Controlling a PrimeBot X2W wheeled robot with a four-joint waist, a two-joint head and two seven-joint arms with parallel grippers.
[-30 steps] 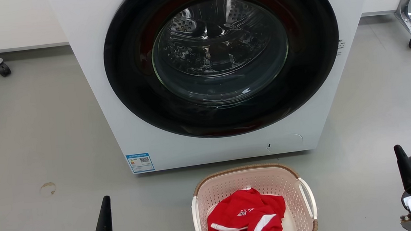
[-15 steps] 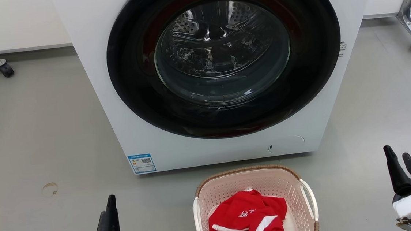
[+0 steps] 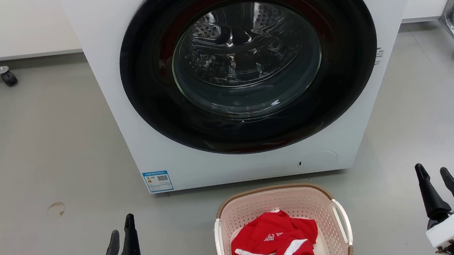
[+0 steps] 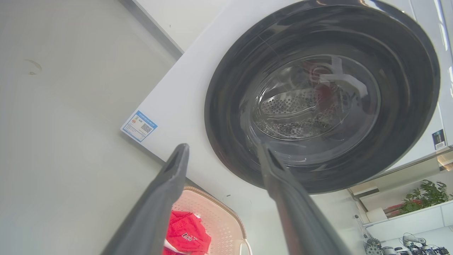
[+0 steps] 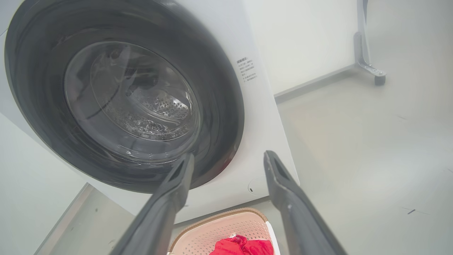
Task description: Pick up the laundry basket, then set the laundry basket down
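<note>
The left hand (image 3: 121,227), lower left of the frame, has its fingers parted and is empty. The right hand (image 3: 431,169), lower right, is likewise spread and holds nothing. Between them, at bottom centre, the laundry basket (image 3: 273,189) rests on the grey floor (image 3: 31,159), well apart from both hands, with a red garment (image 3: 274,237) inside. Just behind it stands the white washing machine (image 3: 101,72).

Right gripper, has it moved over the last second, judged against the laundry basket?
Yes. In the head view the right gripper has shifted left, toward the laundry basket, and the stretch of floor between them is narrower.
</note>
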